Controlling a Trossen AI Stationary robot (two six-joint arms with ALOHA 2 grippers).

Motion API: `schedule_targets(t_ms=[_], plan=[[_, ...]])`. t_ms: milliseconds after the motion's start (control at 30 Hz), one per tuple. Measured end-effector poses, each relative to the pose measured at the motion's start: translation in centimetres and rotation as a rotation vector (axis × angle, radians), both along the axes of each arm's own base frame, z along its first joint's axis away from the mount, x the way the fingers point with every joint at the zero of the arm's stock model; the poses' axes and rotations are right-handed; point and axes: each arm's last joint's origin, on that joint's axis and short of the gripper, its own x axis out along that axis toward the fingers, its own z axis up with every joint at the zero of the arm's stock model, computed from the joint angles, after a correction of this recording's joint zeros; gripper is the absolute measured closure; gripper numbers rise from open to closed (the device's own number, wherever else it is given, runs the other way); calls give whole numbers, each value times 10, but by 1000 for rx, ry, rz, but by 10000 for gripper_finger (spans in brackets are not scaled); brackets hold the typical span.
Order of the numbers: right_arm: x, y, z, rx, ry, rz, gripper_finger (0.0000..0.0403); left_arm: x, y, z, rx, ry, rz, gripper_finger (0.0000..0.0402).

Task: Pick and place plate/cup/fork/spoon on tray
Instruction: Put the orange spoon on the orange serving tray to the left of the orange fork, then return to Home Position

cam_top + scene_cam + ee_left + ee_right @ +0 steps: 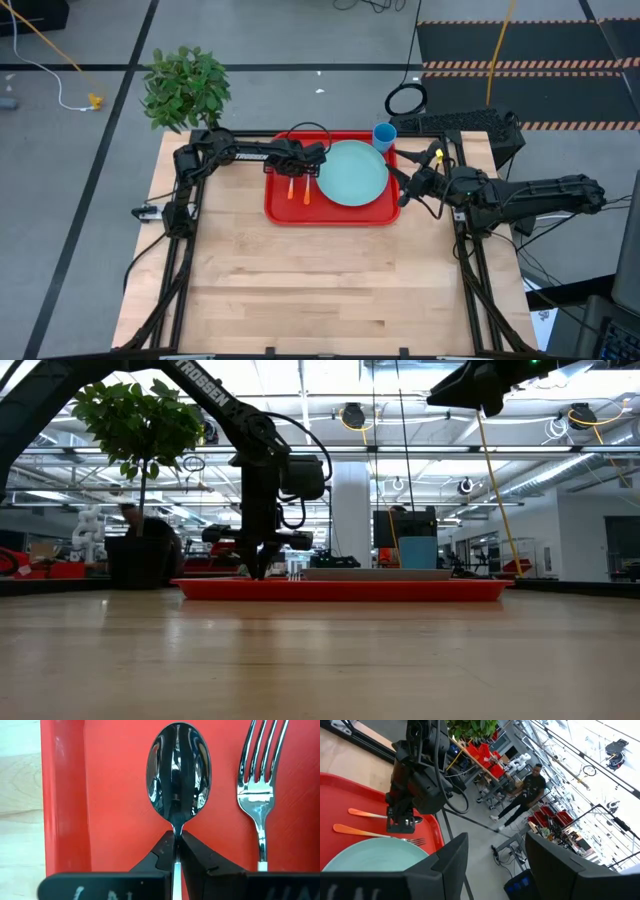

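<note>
Overhead, the red tray (335, 212) holds the teal plate (351, 172), with the blue cup (384, 135) at its far right corner; the left gripper (297, 170) sits over the spoon (291, 187) and fork (307, 190), while the right gripper (403, 193) hangs beside the tray's right edge. Level with the table, the left gripper (262, 568) reaches down into the tray (340, 590). From the left wrist, dark fingers (197, 862) are clamped on the spoon's (178, 775) neck, fork (260, 785) alongside. From the right wrist, its fingers (447, 862) stand apart above the plate (370, 855).
</note>
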Motion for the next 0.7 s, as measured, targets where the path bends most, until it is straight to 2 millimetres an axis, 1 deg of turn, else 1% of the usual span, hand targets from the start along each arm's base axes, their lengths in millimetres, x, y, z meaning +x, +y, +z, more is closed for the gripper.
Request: schedule_targets(t_ms=[433, 500, 700], plan=[[0, 0, 0, 0, 1, 0, 211, 1, 0, 1, 3, -9, -1, 377], [0, 0, 0, 0, 1, 0, 211, 1, 0, 1, 5, -12, -1, 368], [0, 0, 0, 0, 1, 1, 211, 2, 1, 1, -1, -28, -2, 324]])
